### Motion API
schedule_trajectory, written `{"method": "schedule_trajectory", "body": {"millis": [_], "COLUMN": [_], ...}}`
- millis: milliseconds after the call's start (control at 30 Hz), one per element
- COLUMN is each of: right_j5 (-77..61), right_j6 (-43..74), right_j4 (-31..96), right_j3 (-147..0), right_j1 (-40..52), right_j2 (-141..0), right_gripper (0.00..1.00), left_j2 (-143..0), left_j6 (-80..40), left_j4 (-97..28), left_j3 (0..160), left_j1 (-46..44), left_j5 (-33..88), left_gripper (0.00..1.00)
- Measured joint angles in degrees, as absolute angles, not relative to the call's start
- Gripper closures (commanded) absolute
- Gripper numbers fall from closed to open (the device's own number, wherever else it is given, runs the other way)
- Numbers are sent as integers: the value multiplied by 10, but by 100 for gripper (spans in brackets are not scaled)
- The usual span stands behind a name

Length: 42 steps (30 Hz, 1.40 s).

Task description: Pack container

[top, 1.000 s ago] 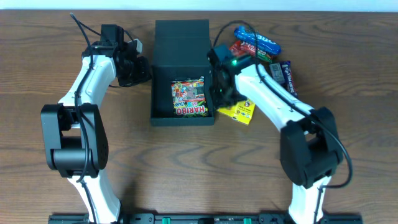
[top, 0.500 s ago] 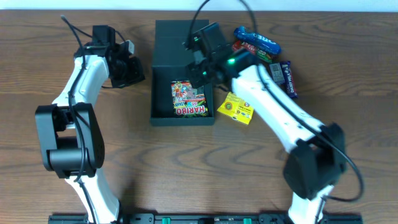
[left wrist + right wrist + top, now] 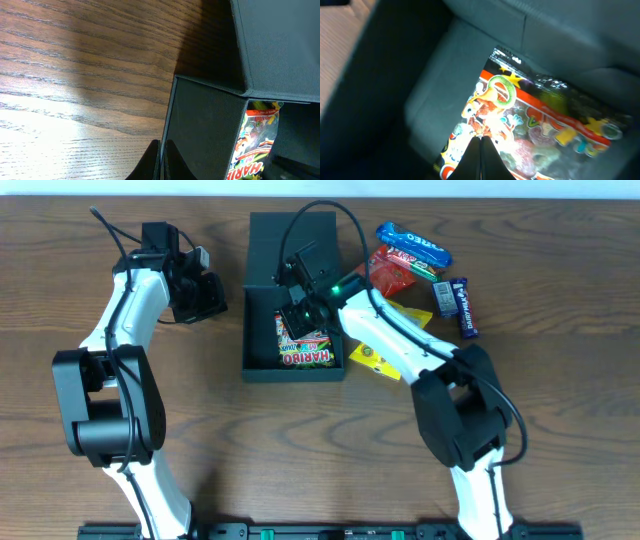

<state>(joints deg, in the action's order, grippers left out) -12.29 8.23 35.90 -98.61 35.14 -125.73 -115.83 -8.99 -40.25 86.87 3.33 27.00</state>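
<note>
The container [image 3: 262,330] is a dark box in the middle of the table, its flap lid [image 3: 292,242] folded back. A Haribo packet [image 3: 306,348] lies flat inside, also seen as the Haribo packet [image 3: 530,120] under my right wrist. My right gripper [image 3: 298,318] hangs over the box interior, shut and empty, as the right gripper [image 3: 481,150] just above the packet. My left gripper [image 3: 215,300] is shut and empty, apart from the box's left wall. In the left wrist view the left gripper [image 3: 161,160] points toward the container wall [image 3: 200,125].
Loose snacks lie right of the box: a yellow packet [image 3: 388,358], a red packet [image 3: 392,272], a blue bar [image 3: 415,244] and a dark blue bar [image 3: 462,306]. Bare wood [image 3: 75,75] stretches left of the box.
My right arm has swung left from beside the box's right wall to over its interior. My left arm has drifted slightly left. Both grippers stayed shut.
</note>
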Motion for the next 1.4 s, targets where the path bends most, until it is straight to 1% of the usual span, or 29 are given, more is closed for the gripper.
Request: {"method": "schedule_trajectory", "body": {"millis": [300,667,933,1067,1233,1400], "right_j5": [-122,-31,-9,6,14,11], "right_j6": [83,114,126,126,121,108], "right_j4": [364,411,432,488,540,575], "right_j3": [-986,-994,-1004,-1042,-1138,-1173], "right_j1": [351,359,360,360,357,329], "right_j2": [-1300,-1300,-1300,-1301,-1293,-1223], "right_gripper": [99,99,99,98,99,99], "left_j2": [-1158,-1159,-1159,-1159,-1159,-1159], "left_j6": [-90,-90,-90,-90,-90,-90], "left_j4": [-402,-402,-403,-402,-402,-402], "left_j3": [869,869,869,869,869,869], "left_j1": [33,33,33,33,33,33], "left_j5": [270,270,270,270,268,268], "left_gripper": [94,94,94,94,94,94]}}
